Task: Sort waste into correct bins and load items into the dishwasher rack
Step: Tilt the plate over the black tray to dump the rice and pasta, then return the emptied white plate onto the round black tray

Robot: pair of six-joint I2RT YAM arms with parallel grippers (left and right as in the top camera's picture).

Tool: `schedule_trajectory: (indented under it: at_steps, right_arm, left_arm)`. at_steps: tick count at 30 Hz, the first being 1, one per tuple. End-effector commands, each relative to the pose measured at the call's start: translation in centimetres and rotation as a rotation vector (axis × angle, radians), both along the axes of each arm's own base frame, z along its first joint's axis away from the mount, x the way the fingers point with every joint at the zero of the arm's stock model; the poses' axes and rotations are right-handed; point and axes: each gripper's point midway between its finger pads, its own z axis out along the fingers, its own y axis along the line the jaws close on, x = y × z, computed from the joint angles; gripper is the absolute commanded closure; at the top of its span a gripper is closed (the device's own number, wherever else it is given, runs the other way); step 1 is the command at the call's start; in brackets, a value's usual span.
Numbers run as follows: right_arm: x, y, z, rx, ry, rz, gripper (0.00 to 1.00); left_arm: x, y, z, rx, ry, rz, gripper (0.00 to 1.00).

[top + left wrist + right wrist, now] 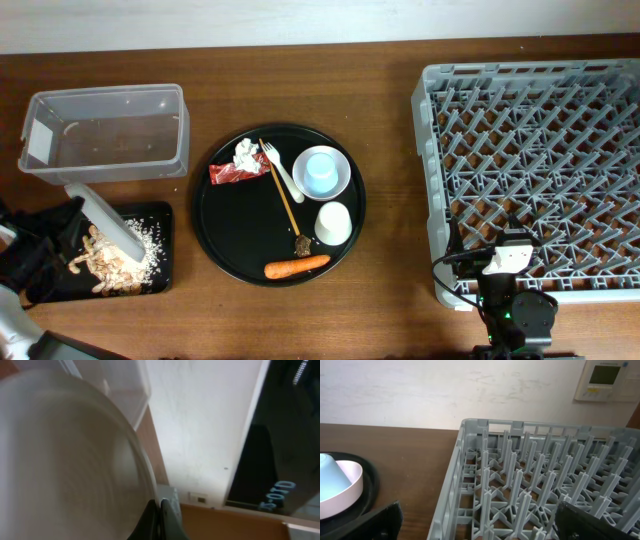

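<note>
1. The left gripper point(159, 512) is clamping the rim of the pale grey round plate point(105, 222), tilting it steeply over the shallow black rectangular tray point(158, 212), evidently so that scraps slide off. White rice point(150, 240) and pale beige strips point(100, 265) are lying there; the blurred wrist view may be hiding leftovers.
2. The right gripper point(480, 522), jaws spread wide and empty, is hovering at the near edge of the large grey pegged rack point(540, 170), probably ready for loading.
3. On the round black tray point(230, 240), the orange carrot point(297, 267), dark brown lump point(302, 243) and inverted white cup point(333, 223) are lying nearest. Beyond them are the small white bowl point(340, 182) cradling the light blue cup point(320, 175), the white fork point(285, 175), the red wrapper point(235, 175) and the crumpled white tissue point(245, 153).
4. Farthest, the clear plastic tub point(105, 135) is standing just behind the black tray.
</note>
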Motion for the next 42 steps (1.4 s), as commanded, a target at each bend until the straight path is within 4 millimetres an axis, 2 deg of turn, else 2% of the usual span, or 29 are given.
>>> schedule_trajectory:
  at_steps: [1, 4, 6, 7, 9, 12, 15, 16, 18, 24, 28, 31, 35, 42]
  right_arm:
    - [0.0, -0.3, -0.2, 0.001, 0.003, -0.012, 0.01]
    - [0.0, -0.3, -0.2, 0.001, 0.003, -0.012, 0.01]
    - [0.0, -0.3, -0.2, 0.001, 0.003, -0.012, 0.01]
    - [0.0, -0.3, -0.2, 0.001, 0.003, -0.012, 0.01]
    - [0.0, -0.3, -0.2, 0.001, 0.003, -0.012, 0.01]
    - [0.0, -0.3, -0.2, 0.001, 0.003, -0.012, 0.01]
    - [0.0, -0.3, -0.2, 0.001, 0.003, -0.012, 0.02]
    - [0.0, -0.3, -0.2, 0.001, 0.003, -0.012, 0.01]
    - [0.0, -0.3, -0.2, 0.001, 0.003, -0.012, 0.01]
    - [0.0, -0.3, -0.2, 0.001, 0.003, -0.012, 0.01]
    - [0.0, -0.3, -0.2, 0.001, 0.003, -0.012, 0.01]
    - [0.0, -0.3, -0.2, 0.001, 0.003, -0.012, 0.01]
    - [0.0, -0.3, -0.2, 0.001, 0.003, -0.012, 0.01]
    - [0.0, -0.3, -0.2, 0.001, 0.003, -0.012, 0.01]
  left_arm:
    - [-0.2, -0.3, 0.8, -0.009, -0.027, -0.006, 0.99]
    - [0.0, -0.7, 2.6, -0.034, -0.13, -0.044, 0.99]
    - [0.5, 1.2, 1.0, 0.06, -0.049, 0.019, 0.99]
    - [0.2, 0.2, 1.2, -0.017, -0.039, 0.009, 0.99]
    - [-0.1, -1.5, 3.3, -0.084, -0.156, -0.065, 0.99]
    - [0.2, -1.1, 3.0, -0.053, -0.13, -0.048, 0.99]
    - [0.1, -1.8, 3.5, -0.061, -0.136, -0.061, 0.99]
    - [0.2, -1.4, 2.6, 0.047, -0.05, -0.025, 0.99]
    - [-0.1, -1.3, 2.4, 0.116, 0.016, 0.001, 0.99]
    - [-0.3, -3.3, 6.3, 0.389, 0.033, 0.014, 0.99]
    - [-0.8, -6.1, 7.9, 0.546, 0.047, 0.002, 0.99]
    - [-1.1, -8.1, 8.2, 0.608, 0.051, -0.03, 0.99]
    - [-0.9, -10.4, 7.5, 0.712, 0.092, -0.085, 0.99]
    - [0.5, -17.3, 5.8, 0.864, 0.116, -0.263, 0.99]
